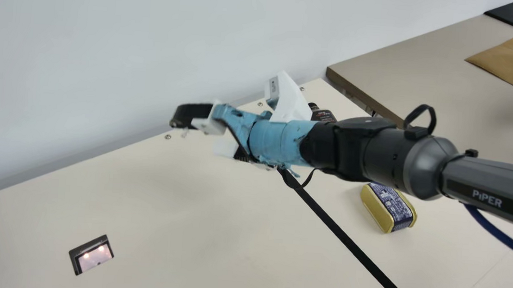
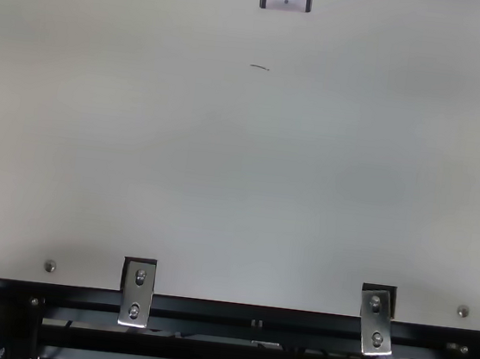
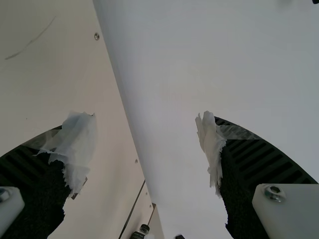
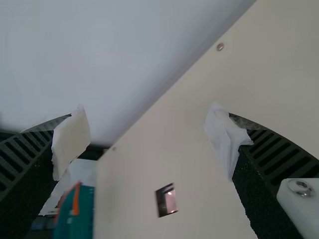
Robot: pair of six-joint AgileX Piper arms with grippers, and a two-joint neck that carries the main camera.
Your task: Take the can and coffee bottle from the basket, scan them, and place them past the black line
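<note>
White wall [image 1: 109, 52] rises behind the cream bench [image 1: 165, 228], with a small lit window [image 1: 98, 256] set into its top. Over on the right side of the black line [image 1: 353, 245], the gold-and-blue can [image 1: 378, 209] rests there, and the dark coffee bottle [image 1: 324, 115] peeks out from behind the right arm. That arm's right gripper [image 1: 198, 133] has its jaws spread wide; the left gripper's [image 3: 143, 119] jaws gape too.

Right hand [image 1: 200, 135] with ribbed, white-tipped fingers spread apart; cream counter [image 4: 144, 144] with a dark-framed scanner window [image 4: 170, 200]; pale wall [image 4: 75, 55]; blurred teal object [image 4: 75, 219].
</note>
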